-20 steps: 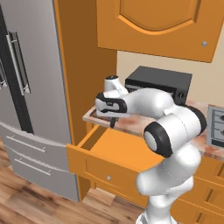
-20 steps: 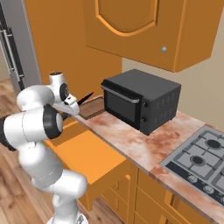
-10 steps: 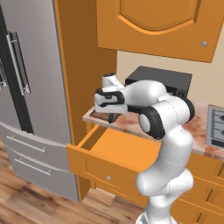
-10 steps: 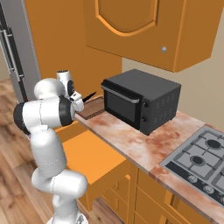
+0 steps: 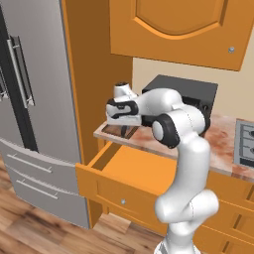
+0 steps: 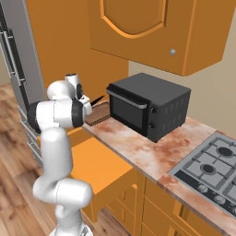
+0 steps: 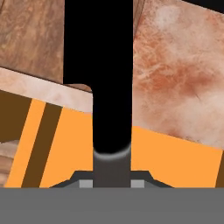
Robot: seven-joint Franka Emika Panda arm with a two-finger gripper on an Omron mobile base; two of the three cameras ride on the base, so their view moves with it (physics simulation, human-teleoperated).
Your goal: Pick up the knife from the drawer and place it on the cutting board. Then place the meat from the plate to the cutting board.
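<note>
- The wide orange wooden drawer (image 5: 134,171) stands pulled out below the tabletop edge, nearest the base; its plain front carries one small round silver knob (image 5: 123,202).
- The interior floor of the drawer shows bare orange in both base views.
- The white arm reaches over the open drawer to the left end of the mottled pink-brown stone tabletop (image 6: 152,154).
- The fingers (image 5: 124,130) are clamped on the slim all-black knife (image 7: 98,74), which is held clear of the drawer.
- In the hand view the thick rounded handle sits between the fingers and the black body runs up the middle of the frame, over the tabletop edge.
- In the right base view the thin dark blade (image 6: 97,100) projects from the hand toward the microwave.
- The dark brown rectangular wooden cutting board (image 6: 99,114) lies on the tabletop just beside the hand, between the arm and the microwave.
- The knife is above the board's near end; contact with the board cannot be determined.
- The black box-shaped microwave (image 6: 147,105) stands behind the board.
- A grey gas hob (image 6: 209,168) is set into the tabletop, well apart to the right.
- A grey steel refrigerator (image 5: 30,109) stands left of the drawer.
</note>
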